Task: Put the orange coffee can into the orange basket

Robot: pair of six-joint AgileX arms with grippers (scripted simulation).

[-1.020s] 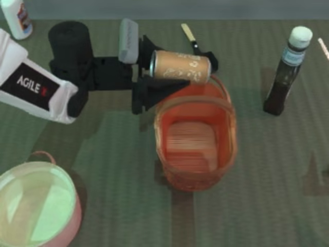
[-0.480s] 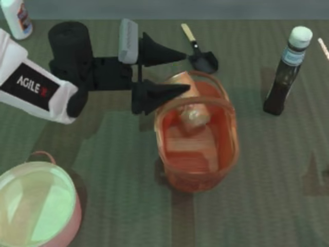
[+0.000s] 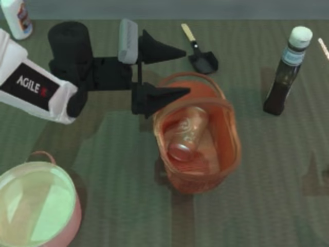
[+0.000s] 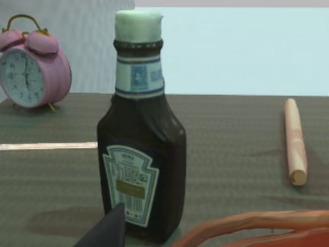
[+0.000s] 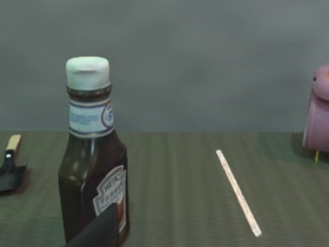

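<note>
The orange coffee can point(image 3: 186, 133) has dropped from the left gripper point(image 3: 182, 72), fingers now wide and empty, into the orange basket point(image 3: 230, 135); the task looks complete

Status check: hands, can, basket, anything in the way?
Left hand open above basket's far rim. Right arm out of top view. Orange coffee can lies inside orange basket, released. Nothing in the way.
</note>
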